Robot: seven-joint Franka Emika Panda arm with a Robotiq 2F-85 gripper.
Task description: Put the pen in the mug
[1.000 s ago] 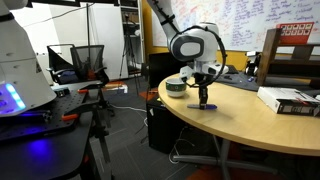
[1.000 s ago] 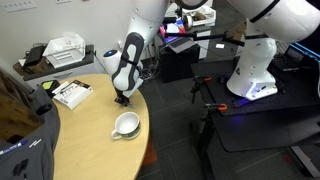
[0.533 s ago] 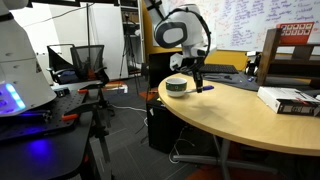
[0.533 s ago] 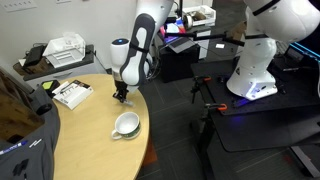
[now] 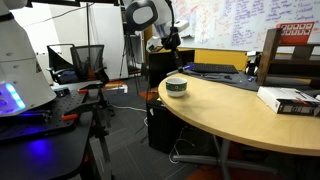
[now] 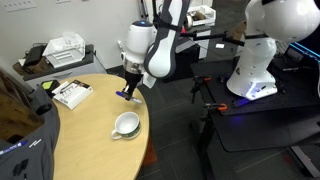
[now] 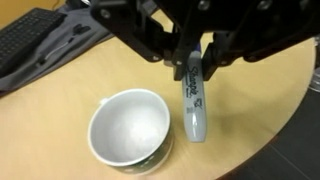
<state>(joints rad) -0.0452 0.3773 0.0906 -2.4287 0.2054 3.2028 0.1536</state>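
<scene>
My gripper (image 7: 190, 62) is shut on the pen (image 7: 193, 102), a blue marker with a pale lower end that lies crosswise in the jaws. The mug (image 7: 130, 132), round with a pale inside and a green banded wall, stands on the wooden table just left of and below the pen tip in the wrist view. In an exterior view the gripper (image 6: 129, 86) holds the pen (image 6: 123, 94) above the table, beyond the mug (image 6: 126, 124). In an exterior view the gripper (image 5: 170, 42) is higher than the mug (image 5: 176, 87).
A flat white box (image 5: 291, 100) lies on the round table (image 5: 230, 125); it also shows in an exterior view (image 6: 72, 93). A dark keyboard (image 7: 35, 40) lies behind the mug. The table edge (image 7: 270, 140) is close. An office chair (image 5: 88, 62) and my own arm's base stand beside the table.
The arm has risen from low over the table to well above it, carrying the pen, and has moved towards the mug's side of the table.
</scene>
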